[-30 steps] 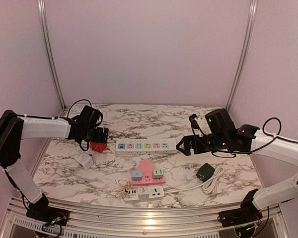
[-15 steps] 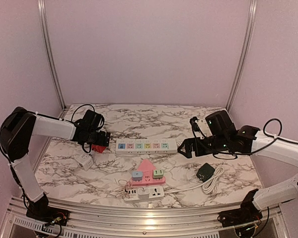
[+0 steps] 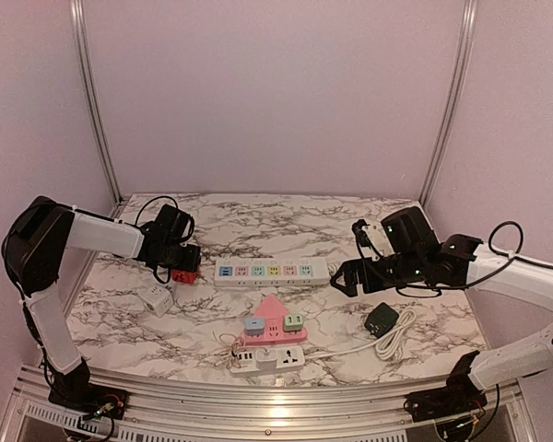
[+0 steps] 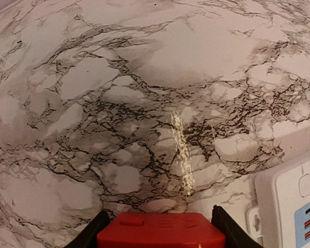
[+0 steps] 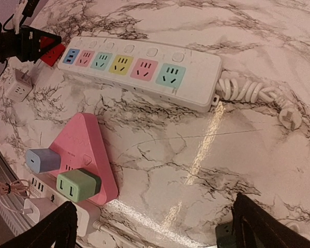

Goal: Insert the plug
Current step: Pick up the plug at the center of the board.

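Overhead, the left gripper sits low on the boxy red plug, which lies on the veined marble table just left of the long white strip. From the left wrist, both black fingers touch the plug's smooth sides and grip it. From the right wrist, the right gripper stands wide apart over the glossy table and holds nothing.

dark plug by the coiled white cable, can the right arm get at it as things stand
Probably yes: the dark plug lies uncovered, close to the open right pincer, with nothing between them. The coiled white cable beside it might crowd one finger.
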{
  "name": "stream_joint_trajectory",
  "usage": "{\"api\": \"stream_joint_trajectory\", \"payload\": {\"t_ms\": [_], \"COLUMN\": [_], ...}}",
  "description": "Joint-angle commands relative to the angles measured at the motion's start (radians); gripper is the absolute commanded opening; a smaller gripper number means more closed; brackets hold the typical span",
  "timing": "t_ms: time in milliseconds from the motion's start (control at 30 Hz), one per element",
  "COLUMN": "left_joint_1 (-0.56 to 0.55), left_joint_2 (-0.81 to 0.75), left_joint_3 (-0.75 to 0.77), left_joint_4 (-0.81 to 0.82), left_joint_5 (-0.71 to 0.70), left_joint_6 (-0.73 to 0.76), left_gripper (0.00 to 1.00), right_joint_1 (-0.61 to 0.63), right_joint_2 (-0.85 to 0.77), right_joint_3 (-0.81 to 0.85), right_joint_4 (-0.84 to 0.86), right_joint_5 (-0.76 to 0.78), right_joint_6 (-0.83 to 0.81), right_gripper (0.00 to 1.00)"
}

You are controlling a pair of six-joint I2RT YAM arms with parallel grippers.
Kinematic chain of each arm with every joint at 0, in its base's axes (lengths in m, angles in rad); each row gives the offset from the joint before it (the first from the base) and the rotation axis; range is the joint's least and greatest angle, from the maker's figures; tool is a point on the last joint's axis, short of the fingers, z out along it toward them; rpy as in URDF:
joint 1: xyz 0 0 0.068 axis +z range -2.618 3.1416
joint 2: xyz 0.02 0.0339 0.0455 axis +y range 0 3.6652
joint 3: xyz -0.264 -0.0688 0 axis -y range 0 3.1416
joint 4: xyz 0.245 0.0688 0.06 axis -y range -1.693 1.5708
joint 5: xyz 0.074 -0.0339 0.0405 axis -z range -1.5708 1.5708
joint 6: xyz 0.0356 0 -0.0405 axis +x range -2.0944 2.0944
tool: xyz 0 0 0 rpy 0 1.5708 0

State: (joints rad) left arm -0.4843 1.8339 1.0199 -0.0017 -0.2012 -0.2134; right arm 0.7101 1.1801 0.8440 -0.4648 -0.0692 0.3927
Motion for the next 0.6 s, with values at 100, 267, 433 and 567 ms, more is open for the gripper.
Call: {"api": "stream_joint_trajectory", "payload": {"t_ms": [100, 267, 433, 567], "left_joint_1": [0.006, 0.006, 0.005, 0.004], "left_joint_2": [-0.013, -0.096, -0.205, -0.274], "left_joint_3": [0.005, -0.028, -0.056, -0.069], "left_joint_4": [0.004, 0.032, 0.050, 0.062], "left_joint_5": [0.038, 0.085, 0.120, 0.194], "left_joint_6": [0.003, -0.002, -0.004, -0.013], "left_gripper": [0.47, 0.36, 0.33, 0.32], "right_joint_1": [-0.004, -0.004, -0.004, -0.004], "right_joint_2": [0.000, 0.016, 0.031, 0.033], "right_joint_3": [0.001, 0.011, 0.024, 0.030], "right_joint_4": [0.014, 0.025, 0.039, 0.059], "right_joint_5": [0.000, -0.003, -0.018, -0.048], "right_joint_6": [0.000, -0.004, -0.011, -0.028], "right_gripper": [0.98, 0.99, 0.98, 0.98]}}
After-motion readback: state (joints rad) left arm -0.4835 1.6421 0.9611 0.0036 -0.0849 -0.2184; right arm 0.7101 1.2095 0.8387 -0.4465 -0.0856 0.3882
